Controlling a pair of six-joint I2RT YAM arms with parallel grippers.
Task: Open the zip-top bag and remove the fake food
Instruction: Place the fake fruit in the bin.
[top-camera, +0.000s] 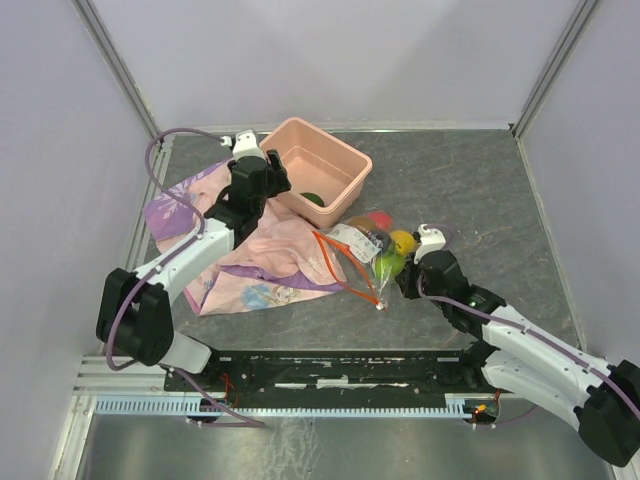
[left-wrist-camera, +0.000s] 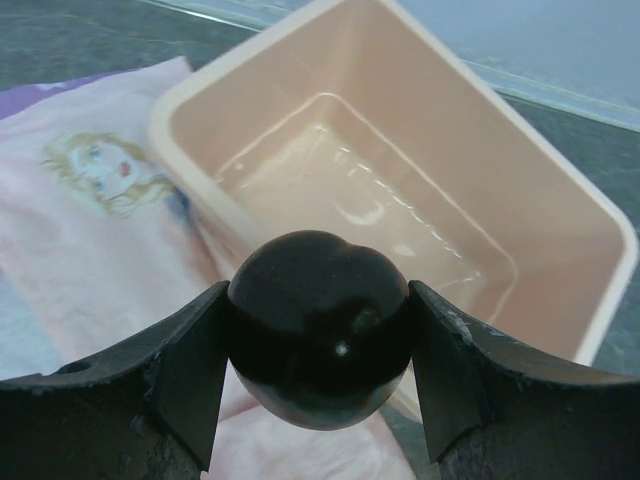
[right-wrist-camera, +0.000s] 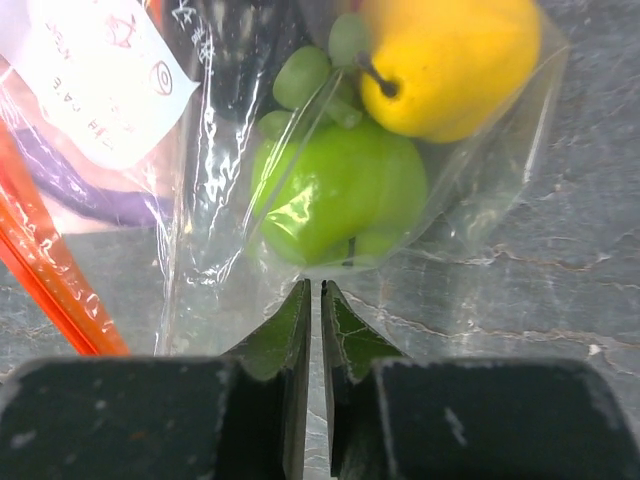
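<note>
Currently the bag (top-camera: 372, 258) is lying flat on the tabletop (top-camera: 480, 200), just on the near side of the tub (top-camera: 330, 160). Its orange zip strip (top-camera: 340, 270) is running diagonally from far-left to near-right, so the mouth is facing the cloth (top-camera: 270, 250) and the closed end is pointing far-right. The right fingers (right-wrist-camera: 285, 330) are sitting shut just off the bag's clear edge, right below a green fruit (right-wrist-camera: 335, 200) and a yellow fruit (right-wrist-camera: 445, 60) inside it; a red piece (top-camera: 378, 217) is showing in there too. The left fingers (left-wrist-camera: 190, 370) are clamping a round dark fruit (left-wrist-camera: 318, 330) between them, beside the tub's left wall and over the cloth. The tub is holding one green piece (top-camera: 312, 198).
</note>
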